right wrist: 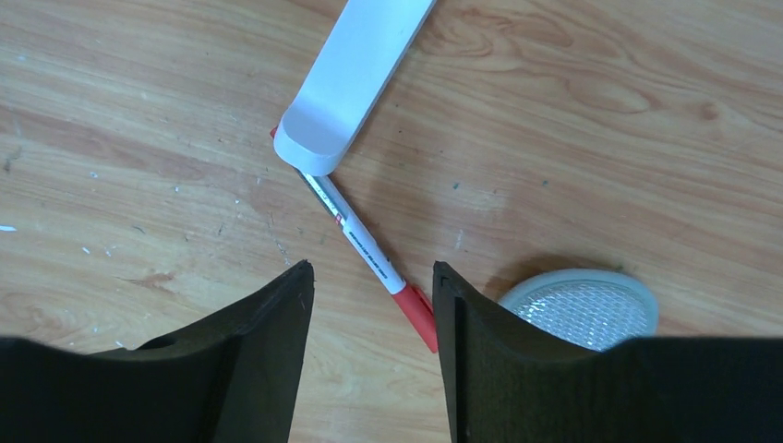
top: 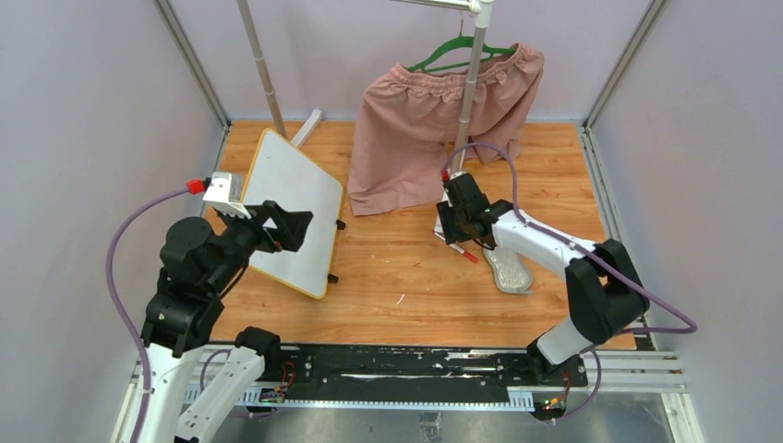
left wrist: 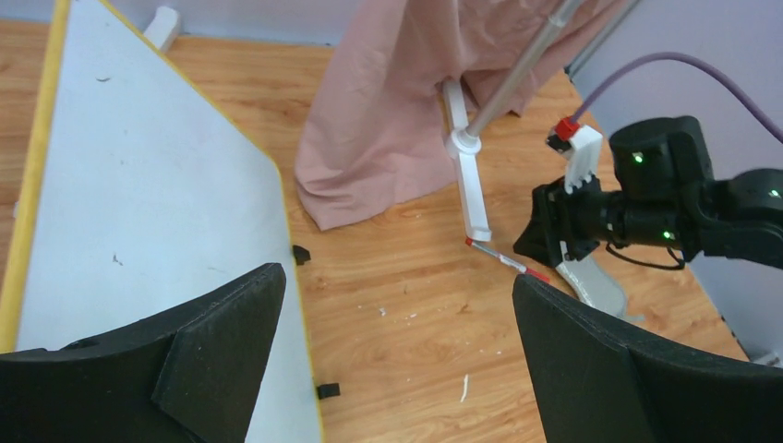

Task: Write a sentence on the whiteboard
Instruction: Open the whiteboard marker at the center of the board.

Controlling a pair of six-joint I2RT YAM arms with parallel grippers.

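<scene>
Far left, the whiteboard (left wrist: 138, 185) sits blank, not a word on it, its edge running under the left-hand jaw of my left gripper (left wrist: 397, 277); those jaws hang wide with nothing between them. Over to the right, the marker (right wrist: 365, 245) lies flat on the wood, red cap poking into the narrow gap of my right gripper (right wrist: 372, 268), not clamped yet. I reckon pickup's in hand, all the writing left

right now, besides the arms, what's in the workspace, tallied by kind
whiteboard: 1
marker: 1
shorts: 1
hanger: 1
rack: 1
scrubbing sponge: 1
total: 6
</scene>
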